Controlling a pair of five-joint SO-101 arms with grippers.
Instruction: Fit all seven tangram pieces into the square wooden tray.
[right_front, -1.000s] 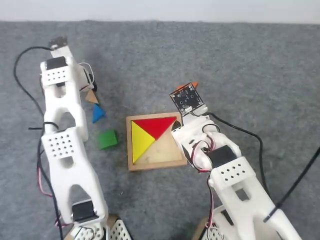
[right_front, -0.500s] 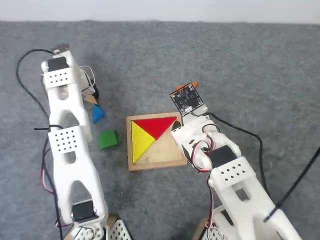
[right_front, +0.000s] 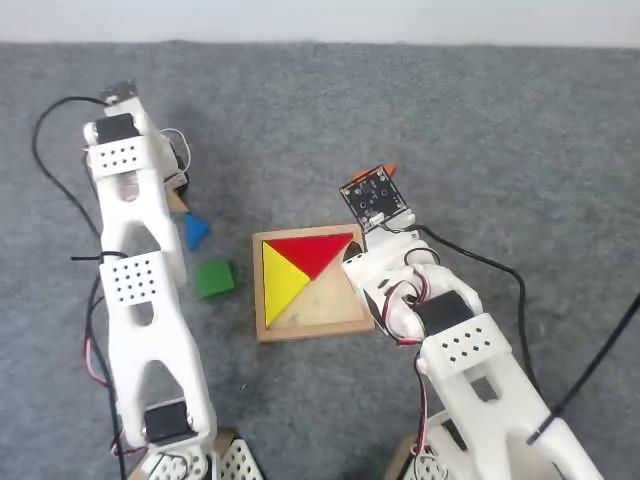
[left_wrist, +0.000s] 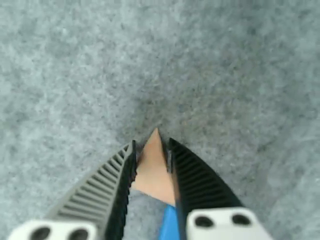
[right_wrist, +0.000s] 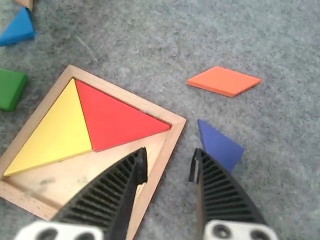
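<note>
The square wooden tray (right_front: 262, 325) holds a red triangle (right_front: 312, 250) and a yellow triangle (right_front: 280, 280). A small tan triangle (left_wrist: 152, 167) sits on the grey carpet, with my left gripper (left_wrist: 150, 145) part open around it, left of the tray. Right in front of it lies a blue triangle (right_front: 195, 228), and a green square (right_front: 214, 277) is nearer the tray. My right gripper (right_wrist: 167, 162) hangs open over the tray's far right corner (right_wrist: 176, 122). An orange parallelogram (right_wrist: 223, 80) and a violet triangle (right_wrist: 219, 146) lie just outside that corner.
Grey carpet covers the whole table. The right arm's wrist camera (right_front: 375, 200) hides the violet triangle and most of the orange piece in the high view. Cables (right_front: 480, 262) trail beside both arms.
The left arm has shifted slightly toward the table's near side and settled over the tan triangle, which is now mostly hidden in the high view. The right arm has not moved.
</note>
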